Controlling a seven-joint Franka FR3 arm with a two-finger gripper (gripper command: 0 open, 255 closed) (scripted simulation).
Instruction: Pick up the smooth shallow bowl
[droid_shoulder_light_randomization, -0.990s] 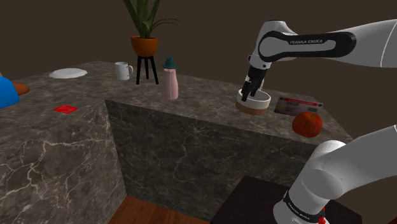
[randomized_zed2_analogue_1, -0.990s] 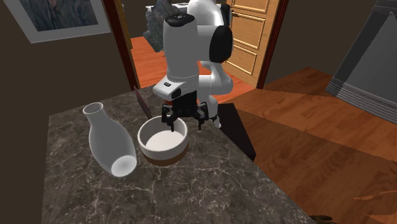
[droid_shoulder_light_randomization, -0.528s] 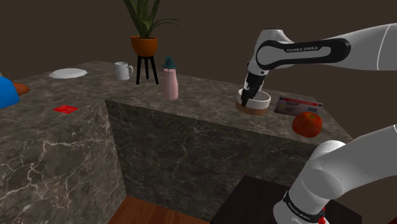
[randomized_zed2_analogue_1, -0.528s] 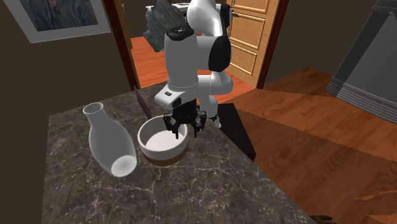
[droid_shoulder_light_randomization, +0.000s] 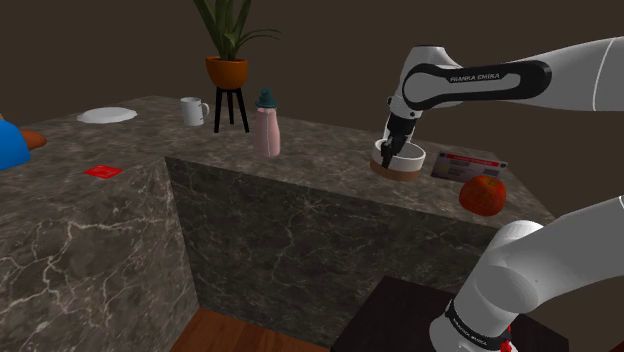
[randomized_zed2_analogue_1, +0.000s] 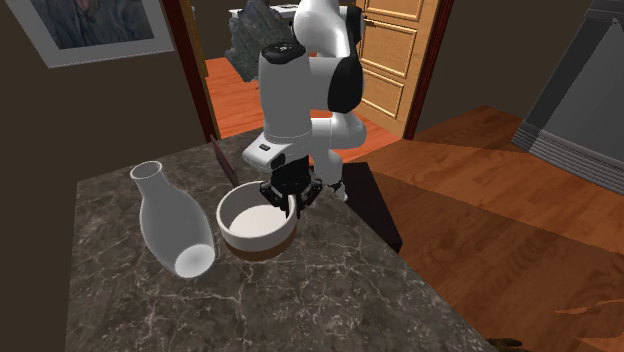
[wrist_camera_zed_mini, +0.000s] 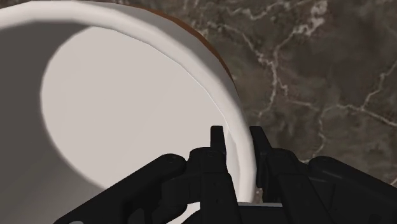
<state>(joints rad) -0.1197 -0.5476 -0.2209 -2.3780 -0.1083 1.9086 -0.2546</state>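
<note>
The black gripper pinches the wall of the white bowl, one finger inside, one outside. The bowl sits on the dark stone counter, with a white vase beside it. Far behind stands a wooden door

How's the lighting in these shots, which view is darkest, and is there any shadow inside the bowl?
Shoulder view is darkest: dim wall and counter, the bowl standing out pale. Second exterior view is brighter, its wood floor well lit. Wrist view: the bowl's inside is evenly lit, with soft shading up its side and no hard shadow; the black gripper is nearly a silhouette.
</note>
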